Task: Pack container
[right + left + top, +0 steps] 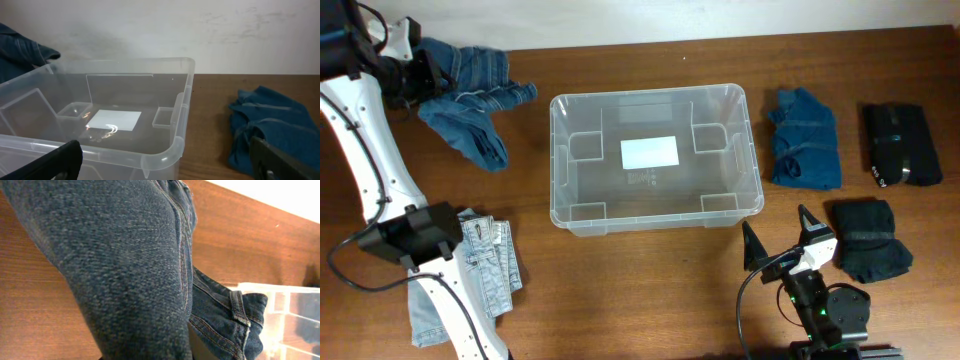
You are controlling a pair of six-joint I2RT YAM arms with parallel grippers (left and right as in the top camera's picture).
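My right gripper [777, 228] stands with its jaws spread wide, nothing between them. Just ahead of its fingertips is the near corner of the clear container [186, 64], a white label [114, 120] on its base. Ahead and to this gripper's right, beside the bin, lie folded blue jeans [272, 125]; a dark folded garment [869, 240] sits close at its right side, and a black garment [901, 145] lies farther out beyond that. Across the table [650, 300], my left gripper [418, 72] is pinched narrow on dark blue jeans [125, 270], whose denim fills its camera; the container's rim shows past the cloth to its right. Light-wash jeans [488, 262] lie well behind it.
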